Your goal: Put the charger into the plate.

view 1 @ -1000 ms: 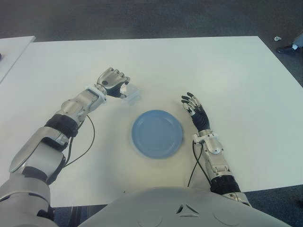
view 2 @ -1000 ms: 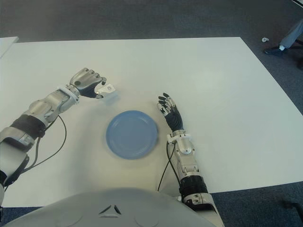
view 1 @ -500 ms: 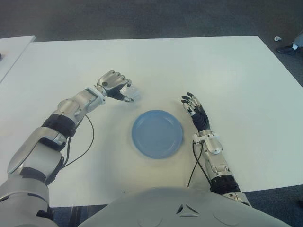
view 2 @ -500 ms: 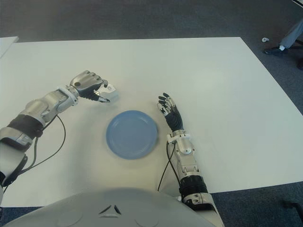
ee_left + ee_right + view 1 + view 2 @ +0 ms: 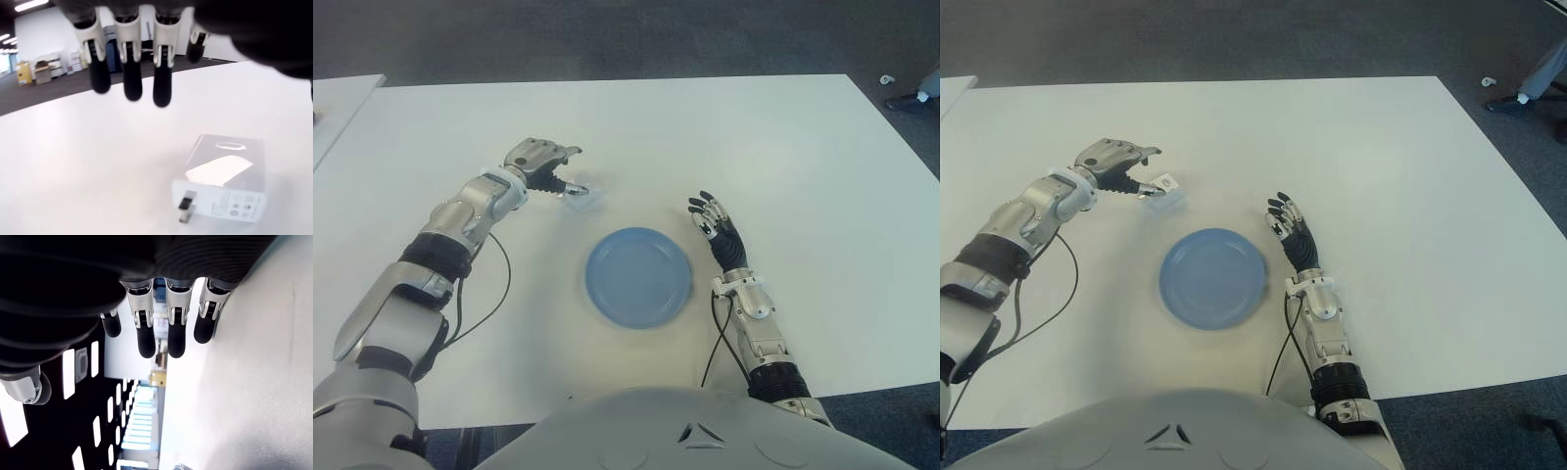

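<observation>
Left of the desk's middle, the left hand [image 5: 536,162] has let go: half a second ago its fingers [image 5: 128,73] were curled over the charger [image 5: 582,197], now they are spread above it and hold nothing. It lies on the desk [image 5: 783,147] just beyond the plate [image 5: 638,277], so a regrasp seems needed. Right of the plate, the right hand [image 5: 717,227] shows with fingers extended
</observation>
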You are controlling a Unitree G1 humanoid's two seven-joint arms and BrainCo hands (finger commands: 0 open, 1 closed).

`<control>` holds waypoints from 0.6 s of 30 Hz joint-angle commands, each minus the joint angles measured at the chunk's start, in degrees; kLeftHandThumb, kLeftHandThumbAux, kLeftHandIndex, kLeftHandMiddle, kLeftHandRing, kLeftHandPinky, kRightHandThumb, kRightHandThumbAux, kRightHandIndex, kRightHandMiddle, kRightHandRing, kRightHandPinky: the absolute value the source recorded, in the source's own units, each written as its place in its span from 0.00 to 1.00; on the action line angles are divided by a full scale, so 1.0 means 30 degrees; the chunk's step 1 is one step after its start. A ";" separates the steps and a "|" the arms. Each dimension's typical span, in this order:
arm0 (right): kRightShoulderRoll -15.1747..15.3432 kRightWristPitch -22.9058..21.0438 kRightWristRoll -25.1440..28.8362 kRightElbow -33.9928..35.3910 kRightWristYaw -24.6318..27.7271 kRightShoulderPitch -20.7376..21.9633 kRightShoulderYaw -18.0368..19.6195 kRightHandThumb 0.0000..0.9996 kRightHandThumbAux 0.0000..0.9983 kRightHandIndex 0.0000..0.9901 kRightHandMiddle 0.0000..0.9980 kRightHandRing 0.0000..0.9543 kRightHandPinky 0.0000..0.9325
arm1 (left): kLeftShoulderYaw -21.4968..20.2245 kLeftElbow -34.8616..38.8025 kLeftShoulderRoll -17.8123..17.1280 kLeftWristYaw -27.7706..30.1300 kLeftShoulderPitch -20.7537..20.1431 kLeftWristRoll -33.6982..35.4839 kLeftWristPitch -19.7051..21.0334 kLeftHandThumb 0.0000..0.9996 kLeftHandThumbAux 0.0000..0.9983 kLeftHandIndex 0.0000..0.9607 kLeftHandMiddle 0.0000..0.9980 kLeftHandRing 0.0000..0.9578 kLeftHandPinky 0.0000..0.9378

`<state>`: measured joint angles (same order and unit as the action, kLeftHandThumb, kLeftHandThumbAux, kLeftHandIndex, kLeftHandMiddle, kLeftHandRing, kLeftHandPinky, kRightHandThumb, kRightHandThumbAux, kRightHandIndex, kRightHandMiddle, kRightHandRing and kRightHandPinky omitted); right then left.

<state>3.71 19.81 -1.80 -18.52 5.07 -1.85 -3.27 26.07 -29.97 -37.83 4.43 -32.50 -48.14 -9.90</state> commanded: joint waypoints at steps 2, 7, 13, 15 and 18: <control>0.0086 -0.0517 0.0000 -0.0785 0.0149 -0.0301 0.0068 0.00 0.40 0.09 0.20 0.18 0.12 | -0.0291 0.1105 0.0566 0.1433 0.0792 0.0105 0.2101 0.17 0.15 0.00 0.00 0.00 0.02; 0.0126 -0.0383 0.0043 -0.0964 0.0274 -0.0245 0.0068 0.00 0.39 0.09 0.20 0.18 0.12 | -0.0423 0.1977 0.0998 0.1241 0.1171 -0.0427 0.4045 0.16 0.13 0.00 0.00 0.00 0.00; 0.0129 -0.0249 0.0046 -0.1171 0.0321 -0.0181 0.0110 0.00 0.38 0.09 0.20 0.18 0.13 | -0.0406 0.2784 0.1171 0.0984 0.1571 -0.0773 0.5276 0.16 0.11 0.00 0.00 0.00 0.00; 0.0128 -0.0225 0.0052 -0.1221 0.0332 -0.0156 0.0125 0.00 0.38 0.08 0.20 0.18 0.13 | -0.0414 0.3107 0.1194 0.0936 0.1740 -0.0877 0.5638 0.16 0.11 0.00 0.00 0.00 0.00; 0.0132 -0.0153 0.0056 -0.1275 0.0340 -0.0156 0.0148 0.00 0.38 0.08 0.20 0.18 0.13 | -0.0422 0.3608 0.1222 0.0927 0.2028 -0.1018 0.6140 0.16 0.10 0.00 0.00 0.00 0.00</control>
<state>3.91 21.07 -1.74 -20.18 5.78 -0.96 -3.05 24.97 -20.35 -34.85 7.39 -28.23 -50.26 7.15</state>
